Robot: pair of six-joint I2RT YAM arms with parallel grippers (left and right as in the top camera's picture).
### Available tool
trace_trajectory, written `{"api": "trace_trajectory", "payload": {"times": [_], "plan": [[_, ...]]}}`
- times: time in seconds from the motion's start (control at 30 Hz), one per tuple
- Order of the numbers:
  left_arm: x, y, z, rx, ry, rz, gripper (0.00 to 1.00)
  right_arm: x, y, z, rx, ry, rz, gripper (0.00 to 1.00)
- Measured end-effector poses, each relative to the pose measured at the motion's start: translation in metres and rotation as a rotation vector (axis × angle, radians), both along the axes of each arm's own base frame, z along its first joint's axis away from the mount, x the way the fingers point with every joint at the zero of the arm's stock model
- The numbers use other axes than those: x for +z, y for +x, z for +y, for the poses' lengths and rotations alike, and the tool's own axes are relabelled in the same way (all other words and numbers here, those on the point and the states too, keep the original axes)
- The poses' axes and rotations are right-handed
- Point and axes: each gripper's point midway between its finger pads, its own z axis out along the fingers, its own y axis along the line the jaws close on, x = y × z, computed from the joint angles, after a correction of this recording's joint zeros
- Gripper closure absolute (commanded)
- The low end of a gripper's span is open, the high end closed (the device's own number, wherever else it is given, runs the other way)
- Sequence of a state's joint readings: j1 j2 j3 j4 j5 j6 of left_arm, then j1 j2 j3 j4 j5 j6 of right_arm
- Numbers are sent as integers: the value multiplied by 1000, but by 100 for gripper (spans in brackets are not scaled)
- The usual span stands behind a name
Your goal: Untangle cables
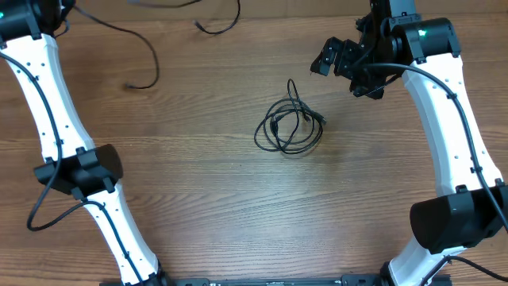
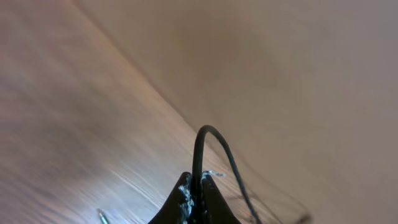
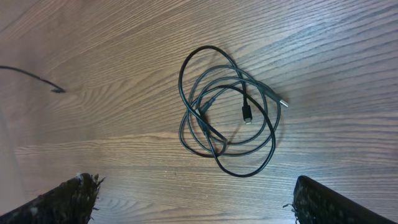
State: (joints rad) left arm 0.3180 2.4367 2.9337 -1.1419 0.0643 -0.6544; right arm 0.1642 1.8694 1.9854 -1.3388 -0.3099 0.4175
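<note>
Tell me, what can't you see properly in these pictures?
- Overhead: the left gripper is cut off by the top edge.
- Left wrist: blur hides where its pinched cable leads.
- Overhead: the coil is too small to count strands.
- Right wrist: the loose cable runs off the left edge.

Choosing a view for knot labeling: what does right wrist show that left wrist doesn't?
Only right wrist: the knotted coil with two plug tips, lying on the table well below the fingers of the open right gripper. Only left wrist: the left gripper shut on a single cable that arcs upward. Both: the table and black cable.
</note>
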Motion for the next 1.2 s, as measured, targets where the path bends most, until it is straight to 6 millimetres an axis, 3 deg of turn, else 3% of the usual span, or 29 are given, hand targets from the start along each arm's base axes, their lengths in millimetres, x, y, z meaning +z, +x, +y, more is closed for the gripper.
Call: {"api": "trace_trajectory", "payload": {"times": [0.2, 0.33, 0.57, 0.6, 0.63, 0.7, 0.73, 0.77, 0.8, 0.9, 0.93, 1.0, 1.1, 1.2], "plan": [[-41, 1, 63, 151, 27, 44, 96, 0, 0, 0, 0, 0, 0, 0], [-53, -5, 108, 237, 42, 23, 96, 0, 0, 0, -1, 0, 0, 0], [-48, -41, 199, 398, 78, -42, 96, 0, 0, 0, -1, 0, 1, 0], [-47, -47, 210, 419, 81, -46, 92, 0, 0, 0, 0, 1, 0, 0], [-47, -53, 218, 434, 83, -49, 82, 0, 0, 0, -1, 1, 0, 0], [-45, -59, 232, 452, 96, -64, 46, 0, 0, 0, -1, 0, 1, 0], [-42, -59, 235, 441, 113, -69, 26, 0, 0, 0, -1, 1, 0, 0], [-41, -58, 236, 427, 121, -76, 13, 0, 0, 0, -1, 1, 1, 0], [-41, -56, 234, 401, 135, -74, 9, 0, 0, 0, -1, 0, 0, 0], [-48, -47, 226, 325, 162, -49, 7, 0, 0, 0, -1, 0, 1, 0], [-54, -44, 222, 304, 162, -35, 20, 0, 0, 0, -1, 1, 0, 0], [-72, -42, 217, 268, 154, 11, 26, 0, 0, 0, -1, 1, 1, 0], [-97, -44, 208, 231, 121, 81, 14, 0, 0, 0, -1, 1, 0, 0], [-120, -54, 199, 207, 80, 171, 8, 0, 0, 0, -1, 0, 1, 0]]}}
